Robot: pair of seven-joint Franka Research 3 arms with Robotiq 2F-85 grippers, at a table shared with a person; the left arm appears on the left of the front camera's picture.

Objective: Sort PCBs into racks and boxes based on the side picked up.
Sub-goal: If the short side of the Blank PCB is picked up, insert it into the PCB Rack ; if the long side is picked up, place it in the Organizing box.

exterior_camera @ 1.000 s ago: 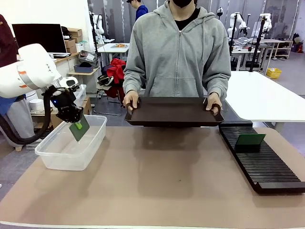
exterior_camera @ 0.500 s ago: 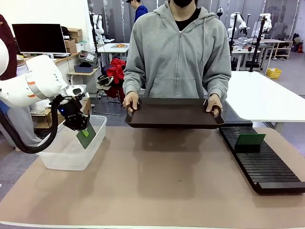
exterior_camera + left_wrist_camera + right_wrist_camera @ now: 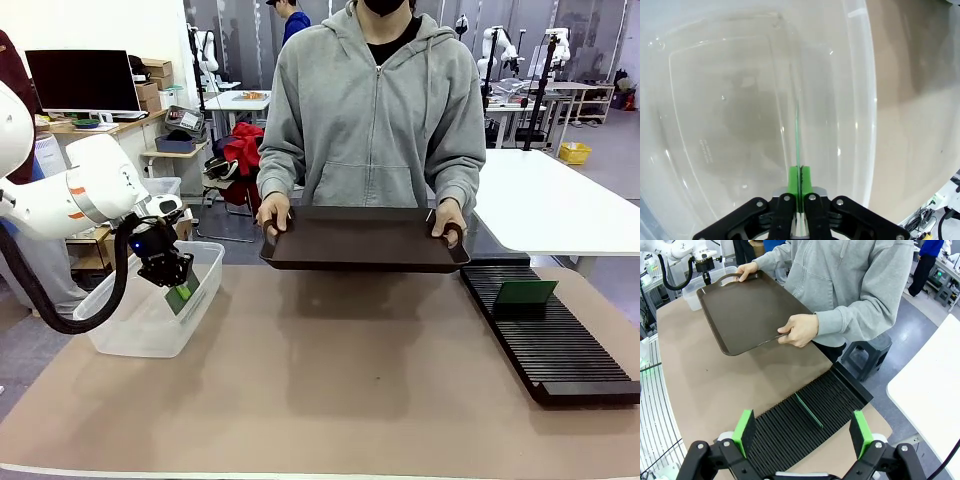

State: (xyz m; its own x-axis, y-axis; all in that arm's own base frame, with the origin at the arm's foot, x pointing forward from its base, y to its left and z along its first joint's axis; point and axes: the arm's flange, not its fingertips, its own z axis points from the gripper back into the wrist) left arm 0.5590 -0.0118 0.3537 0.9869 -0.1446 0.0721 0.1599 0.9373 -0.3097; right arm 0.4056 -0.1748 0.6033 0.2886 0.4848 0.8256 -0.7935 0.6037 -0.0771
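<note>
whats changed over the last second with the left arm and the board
The left gripper, jaws shut on a PCB, has carried it down and slightly rightward, lowering it into the clear box; the board now sits partly below the rim, not let go. Unchanged: the person's tray, the other PCB standing in the rack, the right gripper open.
</note>
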